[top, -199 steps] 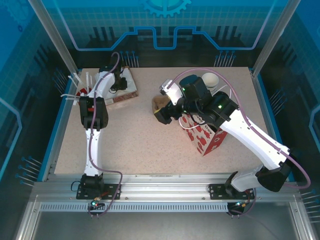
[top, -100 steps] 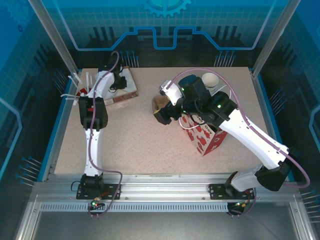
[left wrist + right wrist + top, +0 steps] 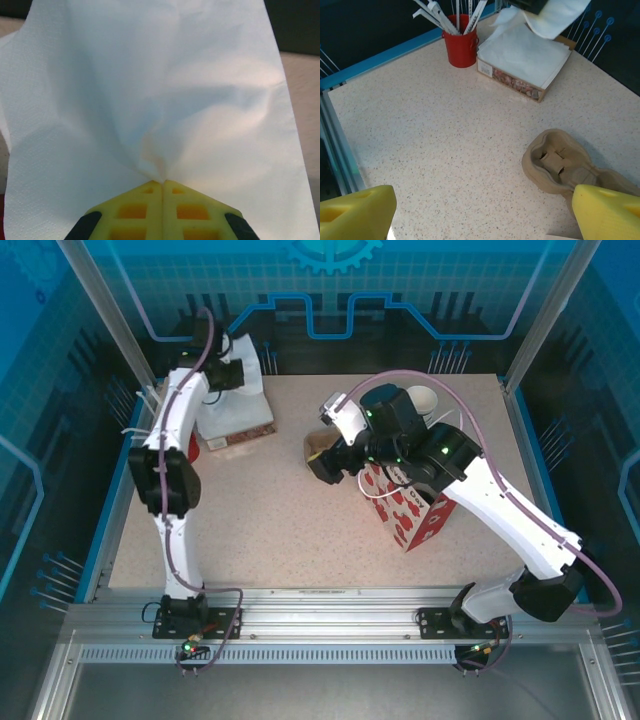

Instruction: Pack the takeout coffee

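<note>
Coffee position: can't tell for sure. A dark round shape (image 3: 383, 400) sits just left of the cup stack (image 3: 424, 398) at the far side of the table (image 3: 260, 530), partly behind the right arm; it could be the lid or an arm joint. Right gripper (image 3: 322, 466) hangs over the near end of the pulp carrier (image 3: 563, 165), with its yellow fingers (image 3: 357, 212) spread wide and nothing between them. The red-patterned bag (image 3: 412, 515) stands just right of the carrier, under the right arm. Left gripper (image 3: 162, 183) is at the far-left corner, jaws pressed together on a pinch of white napkin (image 3: 160, 90), which it holds above the napkin box (image 3: 520, 60). A red cup (image 3: 461, 47) of utensils stands just beside the box.
</note>
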{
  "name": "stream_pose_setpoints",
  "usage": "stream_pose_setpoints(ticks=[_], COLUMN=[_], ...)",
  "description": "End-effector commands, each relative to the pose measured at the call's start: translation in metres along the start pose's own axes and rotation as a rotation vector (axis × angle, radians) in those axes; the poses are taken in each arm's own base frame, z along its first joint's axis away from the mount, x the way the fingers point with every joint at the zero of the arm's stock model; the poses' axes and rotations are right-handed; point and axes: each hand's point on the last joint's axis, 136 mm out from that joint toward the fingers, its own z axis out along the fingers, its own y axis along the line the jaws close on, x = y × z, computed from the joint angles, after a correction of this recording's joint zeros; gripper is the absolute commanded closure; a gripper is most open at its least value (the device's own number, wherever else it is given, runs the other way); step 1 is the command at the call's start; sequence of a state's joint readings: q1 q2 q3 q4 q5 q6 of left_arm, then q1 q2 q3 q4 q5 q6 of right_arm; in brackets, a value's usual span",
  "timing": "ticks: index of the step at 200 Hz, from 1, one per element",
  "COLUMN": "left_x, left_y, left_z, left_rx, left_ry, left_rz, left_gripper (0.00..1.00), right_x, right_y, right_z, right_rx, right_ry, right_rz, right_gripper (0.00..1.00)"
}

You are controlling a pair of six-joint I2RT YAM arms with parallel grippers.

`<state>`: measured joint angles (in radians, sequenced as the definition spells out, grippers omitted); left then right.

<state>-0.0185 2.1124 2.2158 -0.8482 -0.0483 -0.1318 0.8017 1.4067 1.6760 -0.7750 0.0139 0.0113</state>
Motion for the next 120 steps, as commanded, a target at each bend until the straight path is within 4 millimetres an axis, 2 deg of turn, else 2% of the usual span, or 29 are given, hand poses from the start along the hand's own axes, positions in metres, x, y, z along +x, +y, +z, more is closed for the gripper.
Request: stream_pose_setpoints(ticks=[1,25,28,33,42,45,56,81,120], left_x=[-0.021,-0.014,-0.016,-0.008,-0.003,0.003,0.015,0.047,0.089], left_y=[-0.036,-0.071,-0.078,-0.084,-0.098,-0.102,-0.118,-0.147,-0.175], left_z=[-0.070,-0.129,-0.142,-0.148,-0.175,-0.175,-0.199,-0.224,-0.238], left_rx=[0.158,0.315,0.347,0.385,0.456,0.473,0.549,0.655,0.761], left_ry=[-0.135,-0.268,-0.302,-0.317,-0.378,-0.381,-0.426,-0.441,-0.414], left_rz=[-0.027,-0.067,-0.071,-0.085,-0.107,-0.116,-0.126,-0.133,-0.152], left_gripper=[1.00,1.00,1.00,1.00,1.00,1.00,1.00,1.00,1.00], right_x=[-0.023,-0.047,-0.050,-0.054,-0.062,-0.064,-0.073,-0.092,-0.108], right_y=[-0.008,-0.012,-0.013,-0.013,-0.015,-0.016,-0.020,-0.028,-0.055], right_z=[-0.033,-0.055,-0.056,-0.057,-0.058,-0.058,-0.058,-0.052,-0.038], right_rx=[0.015,-0.043,-0.049,-0.066,-0.089,-0.096,-0.120,-0.144,-0.084], right_ry=[-0.082,-0.176,-0.187,-0.203,-0.230,-0.237,-0.261,-0.300,-0.320], right_rz=[0.055,0.163,0.178,0.204,0.253,0.269,0.326,0.420,0.521], right_gripper=[0.07,0.08,0.08,0.09,0.09,0.09,0.09,0.09,0.10])
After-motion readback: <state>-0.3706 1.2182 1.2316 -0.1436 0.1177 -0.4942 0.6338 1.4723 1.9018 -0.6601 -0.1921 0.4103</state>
